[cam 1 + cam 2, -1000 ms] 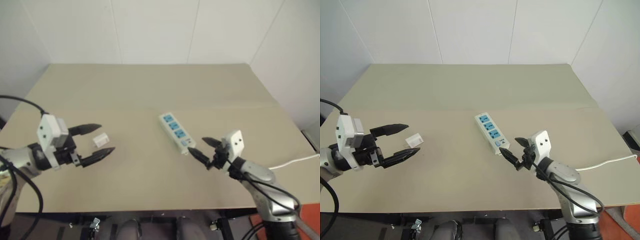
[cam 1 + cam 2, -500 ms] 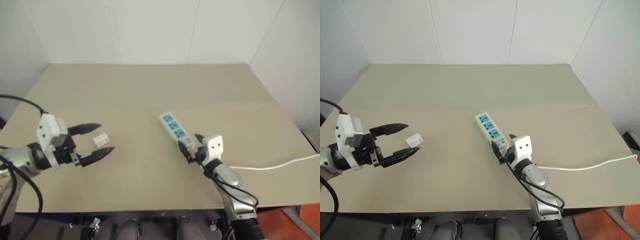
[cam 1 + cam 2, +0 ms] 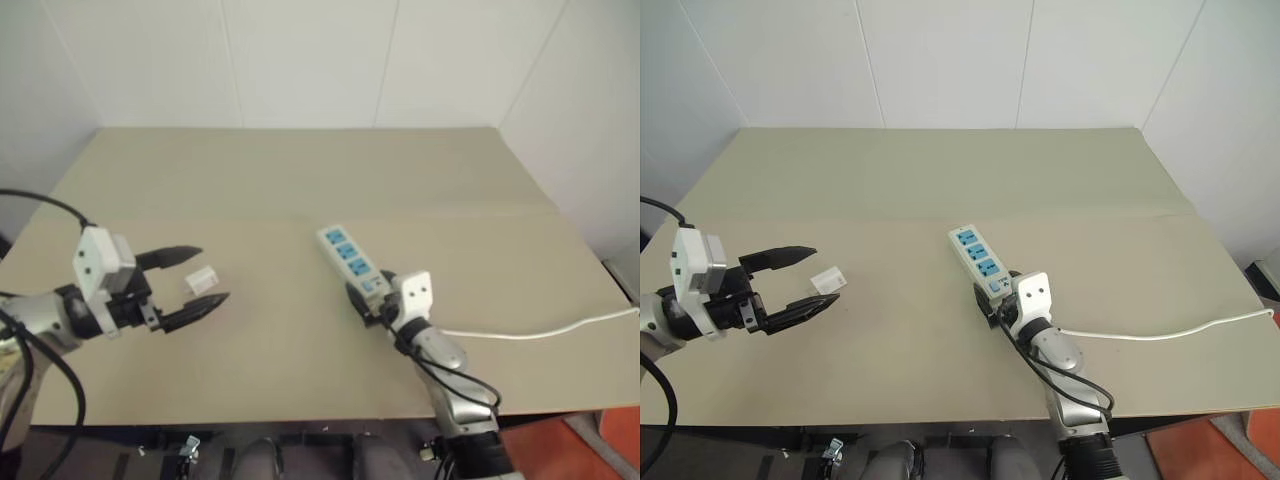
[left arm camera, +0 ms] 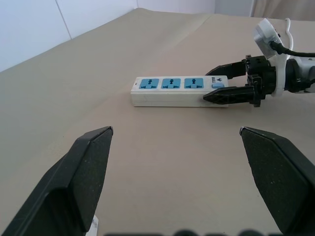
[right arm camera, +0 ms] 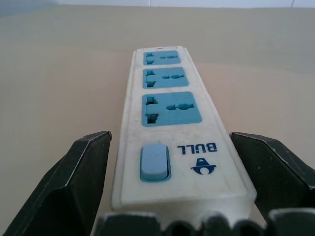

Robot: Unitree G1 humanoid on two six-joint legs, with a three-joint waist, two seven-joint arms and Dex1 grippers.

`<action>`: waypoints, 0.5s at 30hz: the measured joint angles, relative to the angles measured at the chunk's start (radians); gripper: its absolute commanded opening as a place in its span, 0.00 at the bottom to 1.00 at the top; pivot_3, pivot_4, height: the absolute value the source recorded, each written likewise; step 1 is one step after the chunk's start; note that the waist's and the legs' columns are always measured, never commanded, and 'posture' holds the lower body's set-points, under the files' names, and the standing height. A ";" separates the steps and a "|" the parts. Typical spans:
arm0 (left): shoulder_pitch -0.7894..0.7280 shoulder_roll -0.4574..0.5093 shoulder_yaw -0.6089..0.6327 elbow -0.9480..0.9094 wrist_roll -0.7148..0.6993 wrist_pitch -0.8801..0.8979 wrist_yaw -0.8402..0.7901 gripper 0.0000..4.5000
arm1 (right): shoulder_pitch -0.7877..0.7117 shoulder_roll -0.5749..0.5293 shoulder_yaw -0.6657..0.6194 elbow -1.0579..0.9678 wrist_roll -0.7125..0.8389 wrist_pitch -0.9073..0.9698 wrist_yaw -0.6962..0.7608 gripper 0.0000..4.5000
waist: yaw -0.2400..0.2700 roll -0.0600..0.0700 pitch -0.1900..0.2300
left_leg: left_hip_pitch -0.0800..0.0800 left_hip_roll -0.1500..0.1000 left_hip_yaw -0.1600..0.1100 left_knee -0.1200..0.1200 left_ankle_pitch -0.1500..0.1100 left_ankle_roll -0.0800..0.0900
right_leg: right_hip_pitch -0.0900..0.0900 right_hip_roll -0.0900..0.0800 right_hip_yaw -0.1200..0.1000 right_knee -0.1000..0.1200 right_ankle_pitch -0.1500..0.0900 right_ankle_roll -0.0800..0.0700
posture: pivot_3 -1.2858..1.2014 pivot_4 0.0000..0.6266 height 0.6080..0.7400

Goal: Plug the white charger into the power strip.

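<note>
Meanwhile, the wide-open, empty right gripper (image 3: pixel 992 306) straddles the switch end of the long white plastic power strip (image 3: pixel 977 262) mid-table, while the small white cube-shaped charger (image 3: pixel 827 279) lies between the open left gripper's (image 3: pixel 810 279) fingertips near the table's left edge.

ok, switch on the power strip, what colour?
Light blue switch on the white power strip; clearest in the right wrist view.

You are looking at a bare test room, more a robotics lab than a home or an office. The walls (image 3: pixel 940 60) behind are plain white panels with thin vertical seams and carry no decoration. A large beige desk (image 3: pixel 940 170) stands in the corner those panels form, its top matte and without furnishings. Beyond your right hand (image 3: pixel 992 303), a white cord (image 3: pixel 1160 334) trails off the desk's edge, and below that edge a patch of orange-red floor (image 3: pixel 1200 445) shows.
</note>
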State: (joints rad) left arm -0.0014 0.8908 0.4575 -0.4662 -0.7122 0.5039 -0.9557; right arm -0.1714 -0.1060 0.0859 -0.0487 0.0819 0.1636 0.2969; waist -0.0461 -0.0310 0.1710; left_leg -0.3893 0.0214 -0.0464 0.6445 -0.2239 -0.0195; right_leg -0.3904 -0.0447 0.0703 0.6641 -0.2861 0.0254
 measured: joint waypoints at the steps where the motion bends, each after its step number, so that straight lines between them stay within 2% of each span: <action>1: 0.000 0.000 0.000 0.000 0.000 0.000 0.000 1.00 | 0.000 0.000 0.002 0.000 -0.003 0.008 -0.005 1.00 | 0.000 0.000 0.000 | 0.000 0.000 0.000 0.000 0.000 0.000 | 0.000 0.000 0.000 0.000 0.000 0.000 | 0.52 0.24 1.00; 15: -0.002 0.000 -0.002 0.000 0.000 0.000 0.000 1.00 | 0.001 0.034 0.004 0.042 -0.002 -0.022 -0.025 1.00 | -0.003 -0.001 -0.001 | 0.002 0.000 0.000 0.000 0.000 0.000 | 0.001 0.000 0.000 0.000 0.000 0.000 | 0.52 0.24 1.00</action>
State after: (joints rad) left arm -0.0038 0.8908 0.4556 -0.4661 -0.7121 0.5039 -0.9553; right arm -0.1706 -0.0720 0.0897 -0.0070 0.0797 0.1419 0.2718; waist -0.0493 -0.0322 0.1703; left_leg -0.3875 0.0217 -0.0469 0.6444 -0.2239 -0.0195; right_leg -0.3892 -0.0445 0.0704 0.6643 -0.2861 0.0253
